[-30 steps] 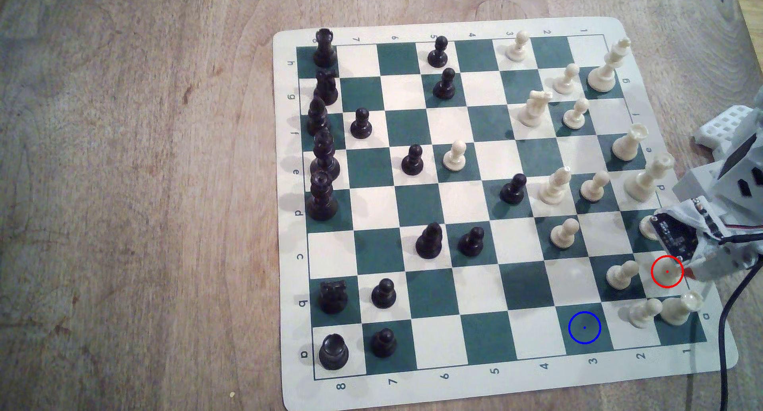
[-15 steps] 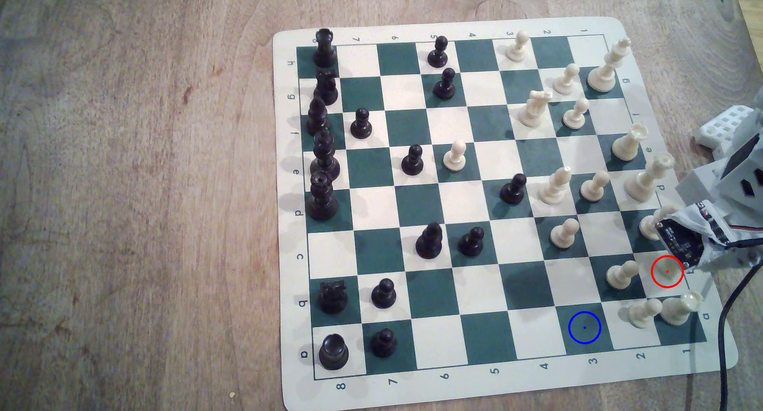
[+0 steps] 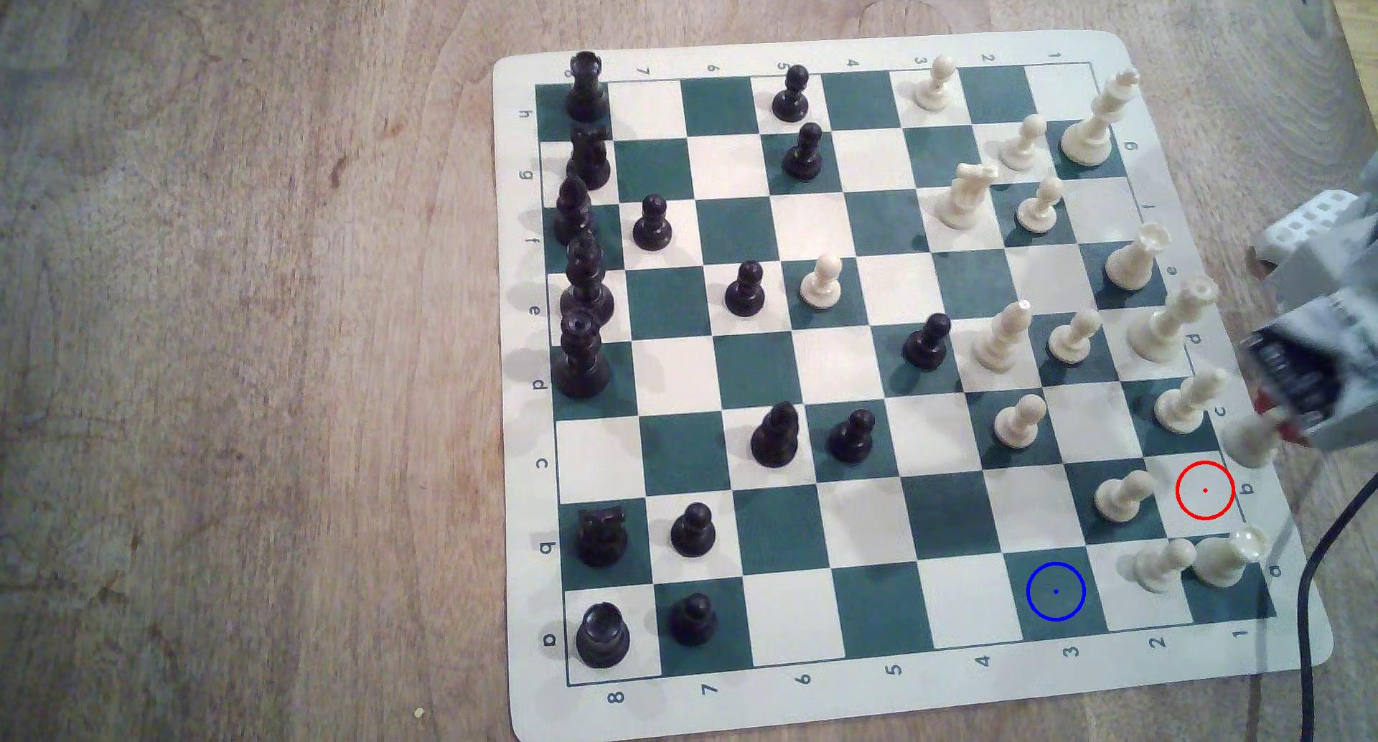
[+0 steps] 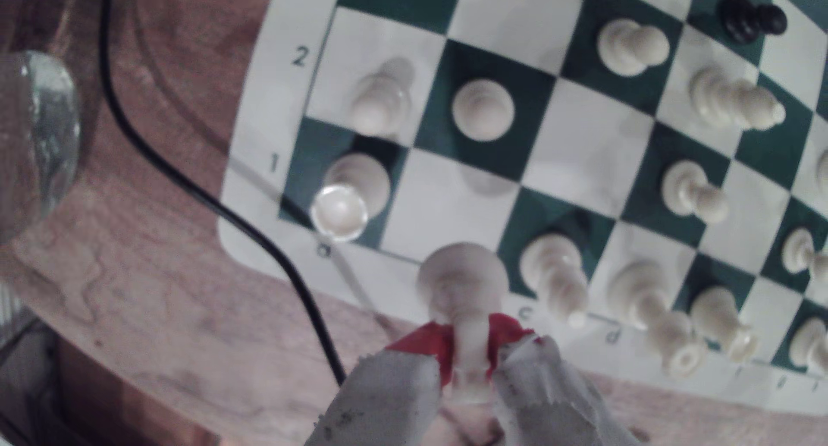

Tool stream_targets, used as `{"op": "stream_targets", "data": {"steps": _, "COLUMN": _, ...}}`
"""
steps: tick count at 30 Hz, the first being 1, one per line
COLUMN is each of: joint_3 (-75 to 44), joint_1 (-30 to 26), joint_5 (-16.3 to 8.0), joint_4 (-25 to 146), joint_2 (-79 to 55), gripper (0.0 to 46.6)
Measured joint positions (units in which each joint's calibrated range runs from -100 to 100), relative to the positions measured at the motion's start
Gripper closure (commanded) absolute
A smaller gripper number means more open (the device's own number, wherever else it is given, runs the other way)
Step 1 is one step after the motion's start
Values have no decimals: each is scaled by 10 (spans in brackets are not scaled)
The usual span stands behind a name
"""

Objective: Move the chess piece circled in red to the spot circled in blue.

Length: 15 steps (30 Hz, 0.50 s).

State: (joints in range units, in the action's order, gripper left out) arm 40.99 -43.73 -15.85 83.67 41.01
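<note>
A gripper with two grey cloth-wrapped fingers tipped in red is clamped on the narrow stem of a cream-white plastic chess piece, whose wide round base points toward the green-and-white chessboard mat. The piece hangs over the mat's pale border between the printed letters "a" and "c". Just beside it a stout cream rook with a round flat top stands on the dark corner square marked 1. Ball-headed cream pawns occupy nearby squares; a black pawn stands farther off. A thin black cable curves across the wooden tabletop. Motion blur softens details.
</note>
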Motion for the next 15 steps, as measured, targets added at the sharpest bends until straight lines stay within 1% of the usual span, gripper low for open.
{"op": "stream_targets", "data": {"steps": 7, "joint_3": -87, "joint_1": 8, "joint_5": 12, "joint_4": 2, "joint_2": -63, "gripper": 464}}
{"op": "stream_targets", "data": {"steps": 8, "joint_3": -108, "joint_1": 9, "joint_5": 17, "joint_4": -5, "joint_2": -85, "gripper": 464}}
{"op": "stream_targets", "data": {"steps": 15, "joint_3": -174, "joint_1": 21, "joint_5": 19, "joint_4": -57, "joint_2": -177, "gripper": 464}}
